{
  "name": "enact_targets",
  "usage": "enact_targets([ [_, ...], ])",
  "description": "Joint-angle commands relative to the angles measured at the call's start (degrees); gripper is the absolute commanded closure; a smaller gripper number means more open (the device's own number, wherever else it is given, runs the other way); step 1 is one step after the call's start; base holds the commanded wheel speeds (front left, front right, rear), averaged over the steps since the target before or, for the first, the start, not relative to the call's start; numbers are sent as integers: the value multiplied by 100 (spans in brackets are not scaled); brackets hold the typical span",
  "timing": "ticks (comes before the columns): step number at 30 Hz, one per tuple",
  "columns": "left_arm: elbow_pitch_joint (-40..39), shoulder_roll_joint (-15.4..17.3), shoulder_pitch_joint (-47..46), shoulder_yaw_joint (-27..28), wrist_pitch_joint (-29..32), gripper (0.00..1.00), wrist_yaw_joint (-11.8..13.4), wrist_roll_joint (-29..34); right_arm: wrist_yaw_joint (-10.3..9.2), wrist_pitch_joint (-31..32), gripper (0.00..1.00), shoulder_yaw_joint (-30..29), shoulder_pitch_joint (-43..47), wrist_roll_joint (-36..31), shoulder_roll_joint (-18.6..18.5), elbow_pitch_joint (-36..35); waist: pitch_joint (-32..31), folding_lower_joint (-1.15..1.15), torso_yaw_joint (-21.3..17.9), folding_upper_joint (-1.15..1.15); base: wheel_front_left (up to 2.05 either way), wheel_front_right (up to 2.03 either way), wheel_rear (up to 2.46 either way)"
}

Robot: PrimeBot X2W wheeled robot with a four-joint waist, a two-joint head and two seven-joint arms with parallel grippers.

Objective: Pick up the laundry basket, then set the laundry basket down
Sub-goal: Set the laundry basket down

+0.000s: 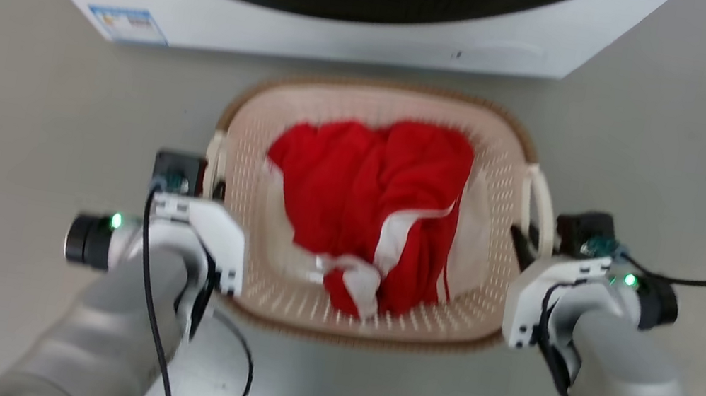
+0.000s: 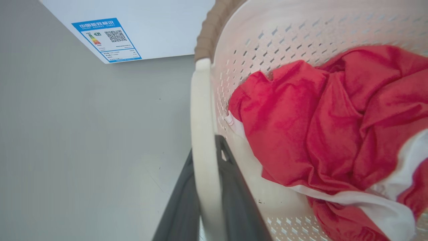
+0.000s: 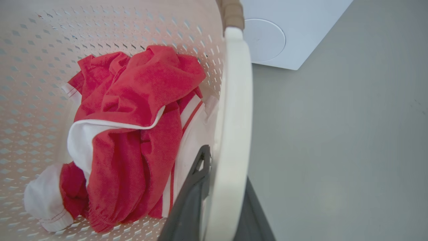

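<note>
Dead centre ahead of me sits the laundry basket (image 1: 385,92), with the washing machine (image 1: 352,33) at its 12 o'clock. They are near each other, and I see no contact.

The left fingers (image 2: 234,187) are at the basket's 9 o'clock and the right fingers (image 3: 189,204) at its 3 o'clock. Each pair is closed on a loop handle. The left handle (image 2: 202,134) runs up between my two left fingers, one on the outside and one on the basket side. The right handle (image 3: 234,117) sits the same way.

Why this grip:
- Opposite sides mean a balanced load, so the basket shouldn't tip and the red-and-white clothes (image 1: 368,193) shouldn't spill.
- I judge the handles to be the only thin part I can close on. The rim and wall look too wide.

Hard to read:
- The head view is blurred.
- The basket's underside is hidden, so I can't tell whether it is on the floor (image 1: 18,99) or just off it.
- My wrist housings cover the fingertips in the head view.
- The wrist views cut the fingers off at the bottom edge, so how deep they sit on the handles is unclear.
- The machine is cropped at the top. Its lower front and a blue label (image 2: 106,40) are visible, but the label text is too small to read.
- Whatever lies under the clothes is unknown.

My guess at the step is somewhere between pick-up and set-down, but I can't confirm that.
</note>
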Motion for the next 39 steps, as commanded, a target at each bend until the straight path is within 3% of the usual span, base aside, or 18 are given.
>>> enact_targets([
  [1, -297, 173, -406, 223, -63, 100, 128, 208, 99, -244, 100, 59, -124, -199, 133, -64, 512, 0, 114, 0, 0, 0, 0],
  [6, -780, 306, -650, 575, -65, 100, 278, 604, 99, -368, 100, -108, -441, -381, 64, 18, 1059, 0, 223, 0, 0, 0, 0],
  [17, -1019, 315, -981, 1094, -66, 100, 269, 1119, 99, -408, 100, -602, -910, -612, -33, -61, 1789, 0, 341, 0, 0, 0, 0],
  [39, -736, 149, -983, 1859, -66, 100, 25, 1861, 99, -410, 100, -1402, -794, -1368, 56, -201, 2030, 0, 364, 0, 0, 0, 0],
])
